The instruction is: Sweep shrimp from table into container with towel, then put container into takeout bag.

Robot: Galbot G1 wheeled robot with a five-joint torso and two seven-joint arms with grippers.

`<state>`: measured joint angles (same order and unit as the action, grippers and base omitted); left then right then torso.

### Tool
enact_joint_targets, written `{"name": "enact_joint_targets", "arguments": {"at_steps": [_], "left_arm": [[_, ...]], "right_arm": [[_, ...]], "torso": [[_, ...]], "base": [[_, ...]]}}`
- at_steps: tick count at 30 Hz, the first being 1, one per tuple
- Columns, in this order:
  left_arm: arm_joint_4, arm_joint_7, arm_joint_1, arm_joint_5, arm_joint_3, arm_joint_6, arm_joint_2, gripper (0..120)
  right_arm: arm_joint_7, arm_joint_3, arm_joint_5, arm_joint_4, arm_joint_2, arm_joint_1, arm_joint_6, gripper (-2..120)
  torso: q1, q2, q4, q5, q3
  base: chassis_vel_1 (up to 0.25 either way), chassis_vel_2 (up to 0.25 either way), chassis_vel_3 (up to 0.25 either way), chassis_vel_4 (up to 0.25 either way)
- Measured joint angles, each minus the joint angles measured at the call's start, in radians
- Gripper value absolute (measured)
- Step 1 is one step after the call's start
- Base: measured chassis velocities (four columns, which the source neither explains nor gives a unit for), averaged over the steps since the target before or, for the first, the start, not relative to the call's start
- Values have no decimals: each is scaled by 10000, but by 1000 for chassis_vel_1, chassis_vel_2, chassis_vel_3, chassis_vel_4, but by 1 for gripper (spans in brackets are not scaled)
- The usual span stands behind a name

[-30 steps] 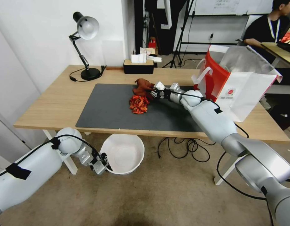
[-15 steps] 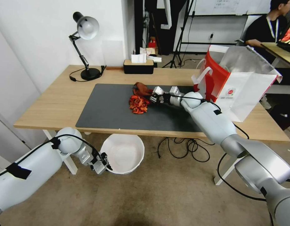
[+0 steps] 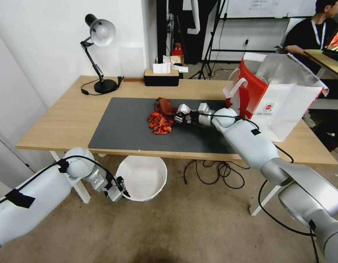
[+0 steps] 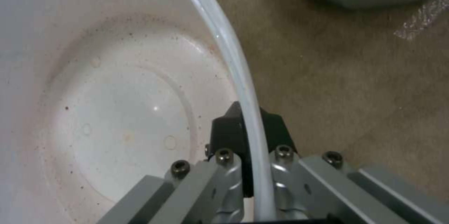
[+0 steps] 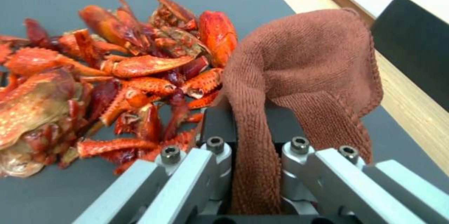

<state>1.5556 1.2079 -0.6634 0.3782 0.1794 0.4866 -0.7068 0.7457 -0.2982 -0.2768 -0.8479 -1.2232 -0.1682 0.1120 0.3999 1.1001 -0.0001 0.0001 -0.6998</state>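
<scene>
Shrimp [image 3: 160,123] lie in one heap on the dark mat [image 3: 128,128], mid-worktop [image 3: 66,120], set back from the near edge. The right gripper [image 3: 179,116] is clamped on the towel [image 3: 164,106], just beside the heap on its right; the cloth bunches toward the far side of the heap and touches it. The container [image 3: 141,178] hangs below the near edge, its rim pinched shut in the left gripper [image 3: 119,188], and sits slightly left of the heap. The sweep therefore runs from the towel across the mat toward the robot. Whether the rim sits close under the edge is hard to judge from above. The bag [image 3: 278,98] stands open at the right end.
</scene>
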Motion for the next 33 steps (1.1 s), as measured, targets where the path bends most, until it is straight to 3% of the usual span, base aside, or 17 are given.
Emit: {"name": "enact_joint_targets", "arguments": {"at_steps": [15,33], "left_arm": [[-4,0,-74,-39,-4,-20,17,0],[-140,-3,82,-98,60,-33,-13,0]], "right_arm": [[263,-178,-344,-528,243,-192,-63,6],[307,-325,-900,-1865,1070,-819,-312,6]], "torso": [[0,0,1,-1,-2],[0,0,1,0,-1]], "base": [[0,0,0,0],[0,0,0,0]]}}
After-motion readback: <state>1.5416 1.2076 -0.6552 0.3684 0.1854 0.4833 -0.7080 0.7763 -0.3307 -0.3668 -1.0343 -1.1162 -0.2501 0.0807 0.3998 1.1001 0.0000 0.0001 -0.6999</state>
